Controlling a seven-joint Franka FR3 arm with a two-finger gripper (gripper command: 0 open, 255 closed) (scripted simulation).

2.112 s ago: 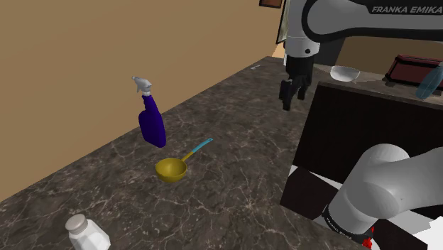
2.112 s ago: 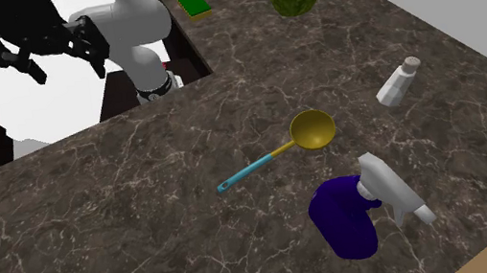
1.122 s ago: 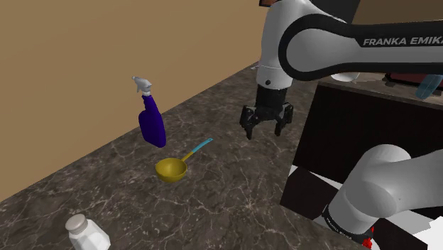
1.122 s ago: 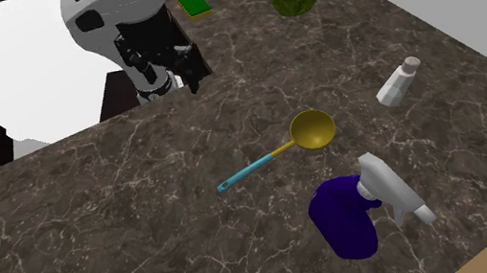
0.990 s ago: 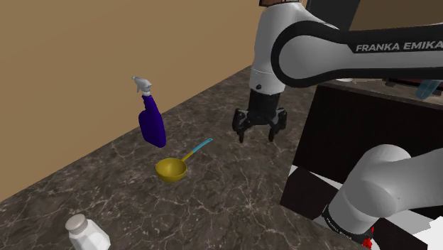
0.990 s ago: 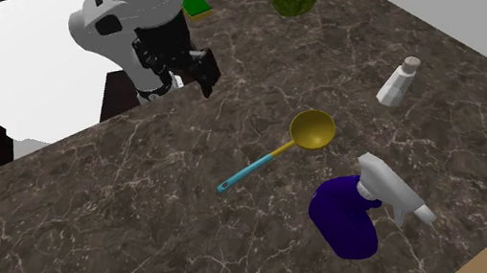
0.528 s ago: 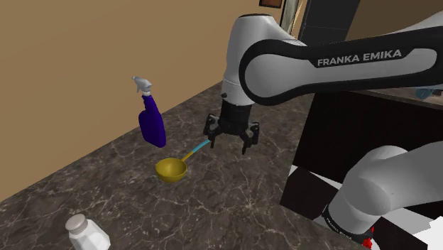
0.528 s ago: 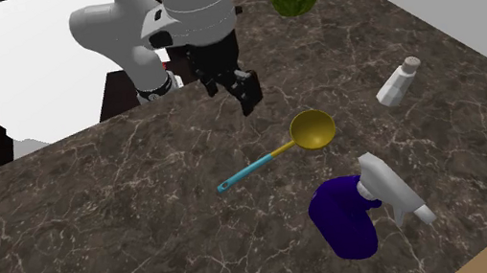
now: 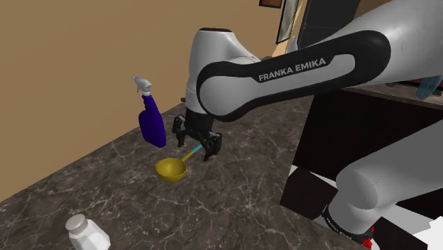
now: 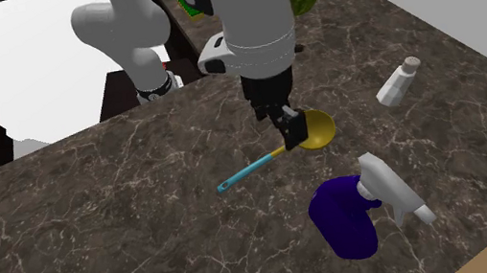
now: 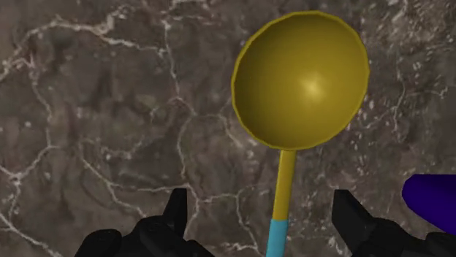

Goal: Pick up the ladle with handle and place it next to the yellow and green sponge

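The black gripper [image 11: 260, 196] is spread astride the yellow round-bowled ladle [image 11: 299, 80], its teal-tipped handle between the fingers, untouched.

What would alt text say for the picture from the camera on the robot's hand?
A yellow ladle lies on a dark marbled countertop, its handle, blue at the end, passing untouched between the two fingers of the open black gripper. Part of a purple bottle shows beside one finger.

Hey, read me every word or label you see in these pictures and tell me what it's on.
"FRANKA EMIKA": on the dark band of the robot arm, shoulder view.
No readable text on the spray bottle, shaker or ladle.
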